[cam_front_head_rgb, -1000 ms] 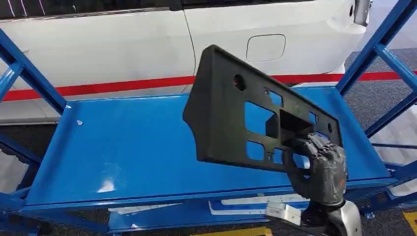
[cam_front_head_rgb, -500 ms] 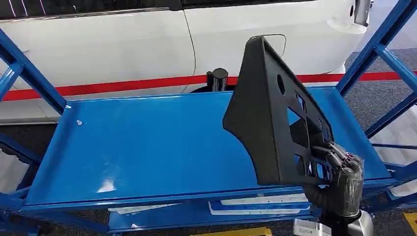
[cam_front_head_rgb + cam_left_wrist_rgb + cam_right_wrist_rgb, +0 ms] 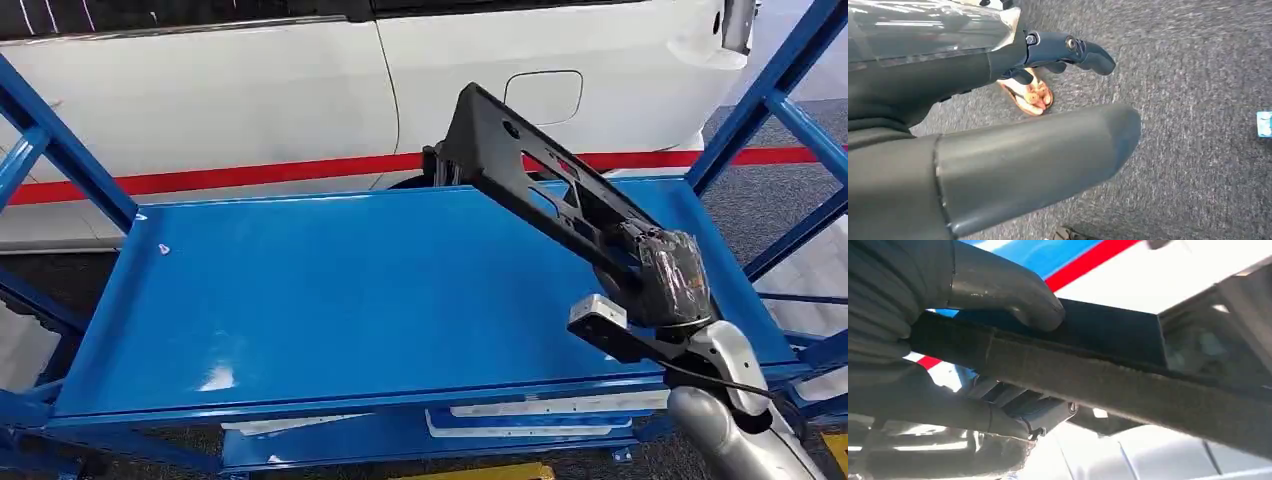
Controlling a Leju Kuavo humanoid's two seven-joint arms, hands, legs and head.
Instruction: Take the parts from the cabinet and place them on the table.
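A black plastic panel (image 3: 530, 180) with several cut-outs hangs in the air above the right half of the blue cabinet shelf (image 3: 330, 290). It is tilted nearly edge-on, and its far end points up and toward the back. My right hand (image 3: 672, 275) grips its near end. In the right wrist view the thumb (image 3: 998, 290) presses on the panel's edge (image 3: 1128, 385) and the fingers wrap beneath it. My left hand (image 3: 998, 125) hangs over grey carpet with thumb and fingers apart, holding nothing.
A white car (image 3: 250, 90) with a red stripe stands just behind the cabinet. Blue diagonal struts (image 3: 770, 100) frame both ends of the shelf. A lower shelf (image 3: 520, 420) carries pale parts. A person's sandalled foot (image 3: 1030, 95) is on the carpet near my left hand.
My right hand has turned and risen, and the panel has swung from face-on to nearly edge-on. Its far end has moved toward the back of the shelf.
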